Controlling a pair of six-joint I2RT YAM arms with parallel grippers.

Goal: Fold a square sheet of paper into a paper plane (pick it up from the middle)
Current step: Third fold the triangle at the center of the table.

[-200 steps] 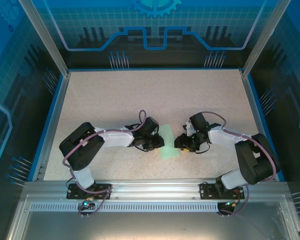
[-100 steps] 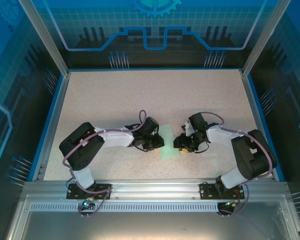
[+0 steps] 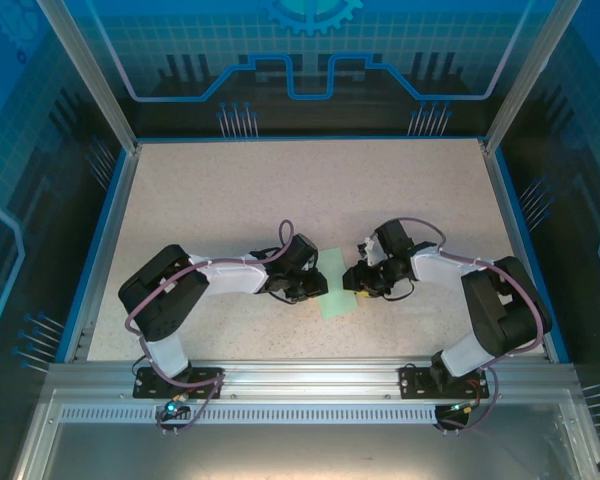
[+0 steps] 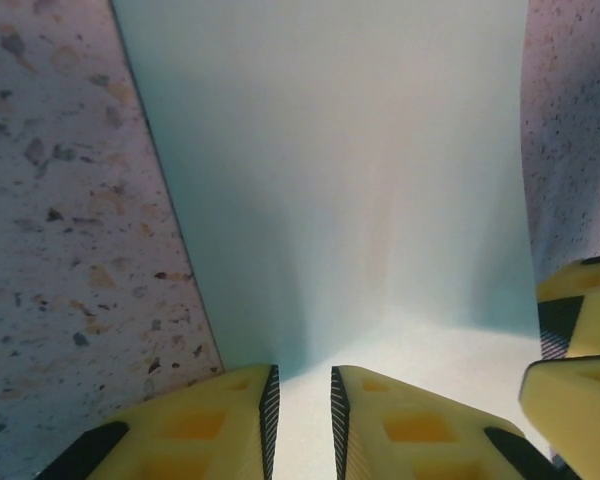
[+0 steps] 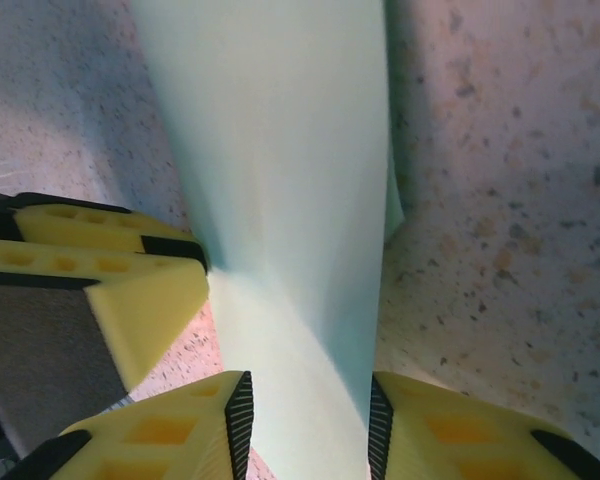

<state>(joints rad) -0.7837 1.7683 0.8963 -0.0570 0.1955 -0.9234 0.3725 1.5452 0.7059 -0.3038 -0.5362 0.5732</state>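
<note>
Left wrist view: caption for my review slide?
Pale mint paper pinched between the left fingers, lying on the speckled table.

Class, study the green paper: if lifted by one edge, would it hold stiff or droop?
Probably droop: the paper seems to bow upward inside the right pincer instead of lying flat. Likely very light, a thin sheet that creases easily. Pushed, it may slide or buckle on the smooth table.

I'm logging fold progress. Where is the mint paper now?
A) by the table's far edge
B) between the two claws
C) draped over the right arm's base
B: the mint paper lies between the left claw and the right claw.
</note>
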